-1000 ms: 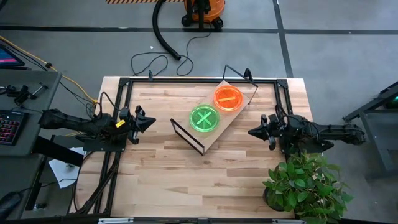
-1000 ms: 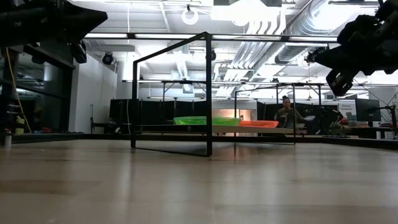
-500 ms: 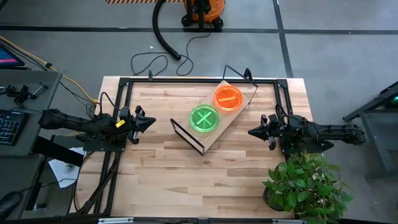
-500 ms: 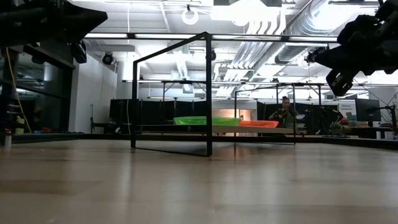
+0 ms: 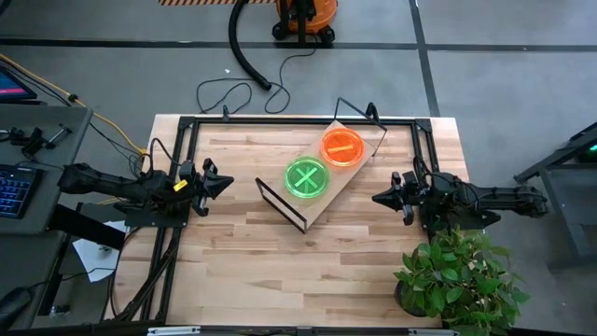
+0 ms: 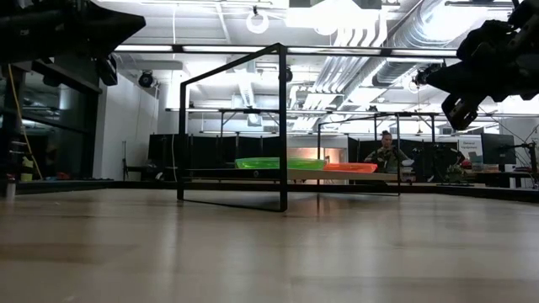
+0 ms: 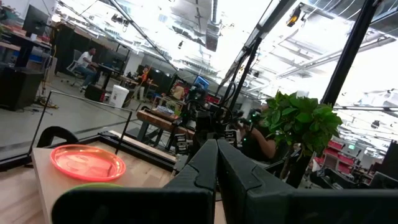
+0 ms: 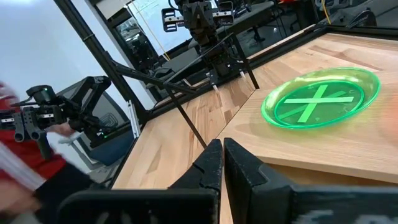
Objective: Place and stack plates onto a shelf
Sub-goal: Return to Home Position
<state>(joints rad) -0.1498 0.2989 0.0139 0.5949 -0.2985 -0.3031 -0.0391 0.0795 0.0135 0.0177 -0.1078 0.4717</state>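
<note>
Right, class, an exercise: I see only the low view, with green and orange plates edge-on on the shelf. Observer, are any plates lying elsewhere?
Observer: No; the high view shows only the green plate and orange plate, side by side on the shelf.
Operator: Where are the arms?
Observer: The left gripper hangs off the shelf's left side, the right gripper off its right, neither touching it.
Operator: Holding anything?
Observer: No; the wrist views show the left fingers and right fingers shut on nothing.
</note>
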